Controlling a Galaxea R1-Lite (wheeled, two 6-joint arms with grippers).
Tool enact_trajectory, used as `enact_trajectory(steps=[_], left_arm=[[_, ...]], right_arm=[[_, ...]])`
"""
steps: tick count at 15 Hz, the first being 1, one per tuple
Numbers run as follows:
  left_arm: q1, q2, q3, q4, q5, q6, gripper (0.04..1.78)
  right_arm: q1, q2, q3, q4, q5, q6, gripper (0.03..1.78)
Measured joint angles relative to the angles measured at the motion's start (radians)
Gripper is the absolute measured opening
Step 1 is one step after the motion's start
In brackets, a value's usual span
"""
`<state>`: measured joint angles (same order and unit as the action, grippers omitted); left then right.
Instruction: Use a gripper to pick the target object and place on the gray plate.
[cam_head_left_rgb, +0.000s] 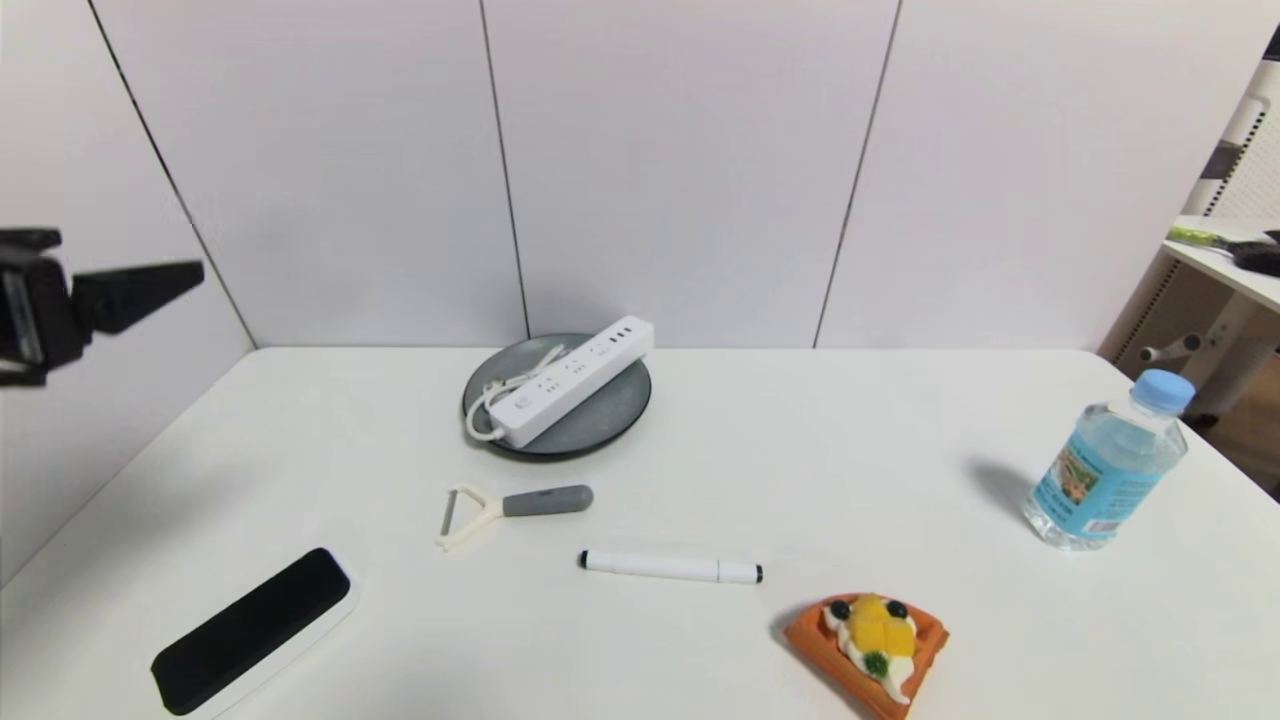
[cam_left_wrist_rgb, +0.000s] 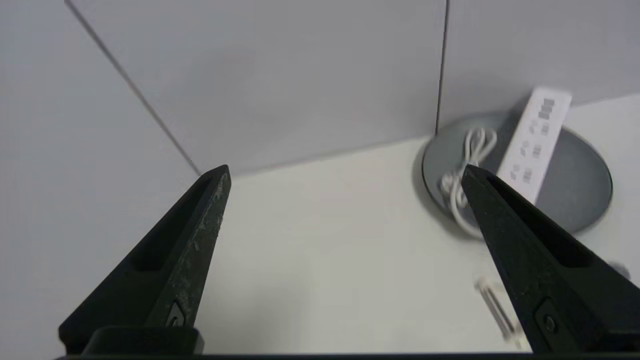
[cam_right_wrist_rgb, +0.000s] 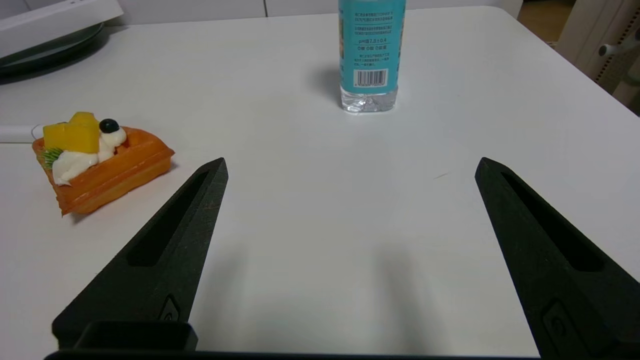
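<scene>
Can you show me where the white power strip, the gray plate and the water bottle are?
Long white rectangular power strip (cam_head_left_rgb: 578, 378), head view, its socket face.
Round dark gray matte plate (cam_head_left_rgb: 607, 412), head view, bare surface near the rim.
Clear plastic water bottle with blue cap (cam_head_left_rgb: 1108, 468), head view, its label.

Looks like a lab or test room set up for robot trials: bare white table (cam_head_left_rgb: 900, 450) against plain panelled walls (cam_head_left_rgb: 680, 160), scattered with unrelated props such as a toy waffle (cam_head_left_rgb: 868, 650), water bottle (cam_head_left_rgb: 1110, 465), peeler (cam_head_left_rgb: 510, 505) and marker (cam_head_left_rgb: 670, 566); pegboard shelving (cam_head_left_rgb: 1235, 180) alongside.
</scene>
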<state>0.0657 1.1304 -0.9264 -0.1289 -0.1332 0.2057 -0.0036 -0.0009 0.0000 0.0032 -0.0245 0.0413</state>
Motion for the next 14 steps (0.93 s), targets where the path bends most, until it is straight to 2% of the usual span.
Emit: enact_trajectory(steps=[3,6,8,11,14], left_arm=[[0.019,-0.241,0.355,-0.012,0.013,-0.034,1.67],[0.027,-0.405,0.621,-0.114,0.036,-0.055,1.68],[0.008,-0.509,0.733,-0.138,0.096,-0.061,1.68],[-0.043,-0.688,0.868,-0.105,0.170,-0.062,1.69],[-0.064,-0.853,0.917,0.017,0.147,-0.076,1.69]], right_arm=[[0.000,0.000,0.000,0.000,0.000,0.000,1.71],[0.001,0.000,0.000,0.000,0.000,0.000,1.71],[0.000,0.000,0.000,-0.001,0.000,0.000,1.71],[0.000,0.000,0.000,0.000,0.000,0.000,1.71],[0.000,0.000,0.000,0.000,0.000,0.000,1.71]])
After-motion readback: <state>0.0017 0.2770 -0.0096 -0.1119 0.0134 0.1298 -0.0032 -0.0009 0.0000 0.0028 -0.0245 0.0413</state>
